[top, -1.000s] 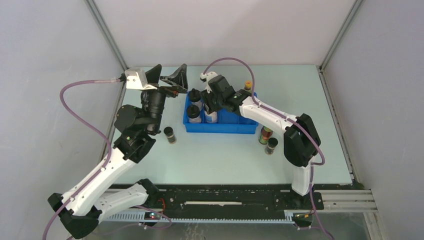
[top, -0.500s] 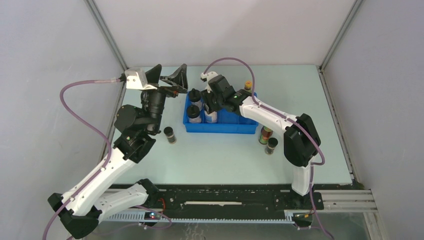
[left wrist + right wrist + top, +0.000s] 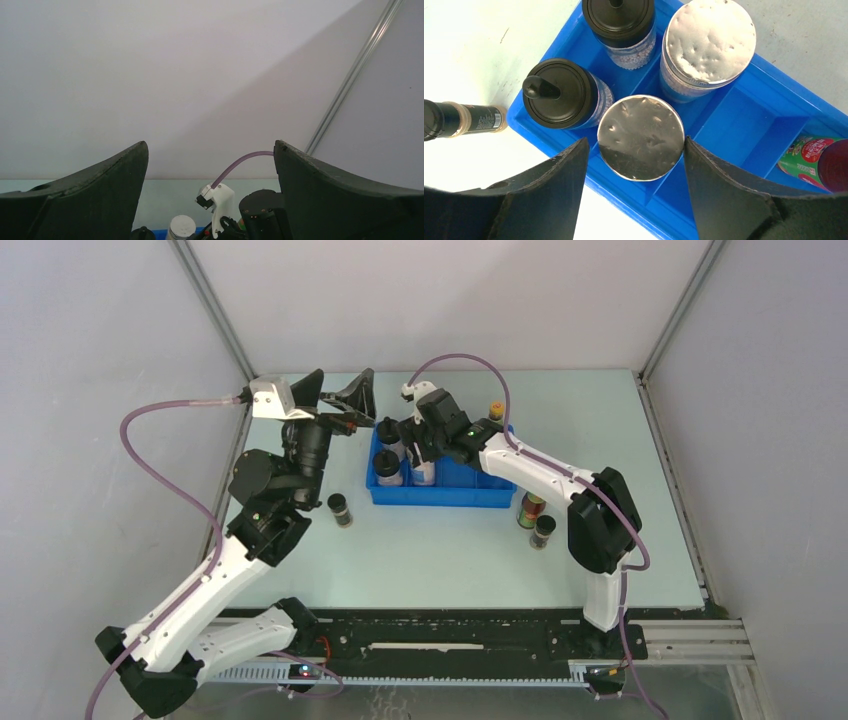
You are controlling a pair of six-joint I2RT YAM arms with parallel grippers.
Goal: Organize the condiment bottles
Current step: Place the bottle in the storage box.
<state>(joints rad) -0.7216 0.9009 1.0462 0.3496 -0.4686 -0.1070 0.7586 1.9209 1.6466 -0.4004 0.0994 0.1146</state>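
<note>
right fingers [image 3: 549, 200] are down over the left end of the blue tray [image 3: 440, 502], straddling a white-lidded bottle [image 3: 641, 135] that stands upright in a compartment there. one finger looks to touch the lid rim and the other shows a thin gap. can't tell if they're actually clamped on it.

second white-lidded bottle [image 3: 709, 42] stands in the compartment just behind it. a black knob-capped bottle [image 3: 559, 92] is just beside the straddled one, with a second knob-capped bottle [image 3: 619, 17] behind that; both are in the tray's end compartments. a red-green-labelled bottle [image 3: 806, 155] sits at the tray's other end, and its orange cap shows in the top view.

still out on the desk [image 3: 440, 560]: one short dark bottle [image 3: 340, 510] stands just left of the tray. a slim red-green bottle [image 3: 530, 510] and another short black-lidded bottle [image 3: 543, 531] stand side by side off the tray's right front corner.

left fingers [image 3: 100, 185] are up in the air by the tray's far left corner, spread wide, nothing between them, aimed at the back wall.
</note>
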